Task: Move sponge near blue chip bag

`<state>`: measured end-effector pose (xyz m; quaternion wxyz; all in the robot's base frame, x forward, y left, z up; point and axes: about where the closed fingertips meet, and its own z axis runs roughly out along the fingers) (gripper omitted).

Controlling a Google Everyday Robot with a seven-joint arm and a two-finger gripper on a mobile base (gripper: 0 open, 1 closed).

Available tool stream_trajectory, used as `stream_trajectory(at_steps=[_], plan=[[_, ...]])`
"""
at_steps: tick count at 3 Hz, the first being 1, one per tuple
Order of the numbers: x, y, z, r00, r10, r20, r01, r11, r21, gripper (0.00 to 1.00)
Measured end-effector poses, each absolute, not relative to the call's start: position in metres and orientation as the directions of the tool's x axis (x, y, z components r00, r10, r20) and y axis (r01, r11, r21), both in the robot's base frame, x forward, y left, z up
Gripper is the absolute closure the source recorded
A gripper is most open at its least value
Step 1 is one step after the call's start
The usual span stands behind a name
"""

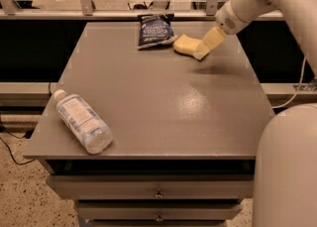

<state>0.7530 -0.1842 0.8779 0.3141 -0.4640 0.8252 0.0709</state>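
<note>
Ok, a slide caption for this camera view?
Gripper at the sponge, beside the blue chip bag; bottle lies front-left.

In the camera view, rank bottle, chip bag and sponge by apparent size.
Bottle, though nearest the camera
Chip bag
Sponge, slightly smaller
Gripper is at the sponge's right end.
</note>
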Motion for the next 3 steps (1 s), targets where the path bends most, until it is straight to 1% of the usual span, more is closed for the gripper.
stream_trajectory(at_steps=[1,2,3], plan=[[0.726,-0.229,0.897,-0.325,-0.607,-0.725,-0.814,0.57,-0.112,0.0],[0.693,-0.283,0.92,-0.272,-0.511,-0.815,-0.802,0.589,-0.101,0.0],[0.684,-0.298,0.923,-0.272,-0.489,-0.829,-0.792,0.602,-0.096,0.0]])
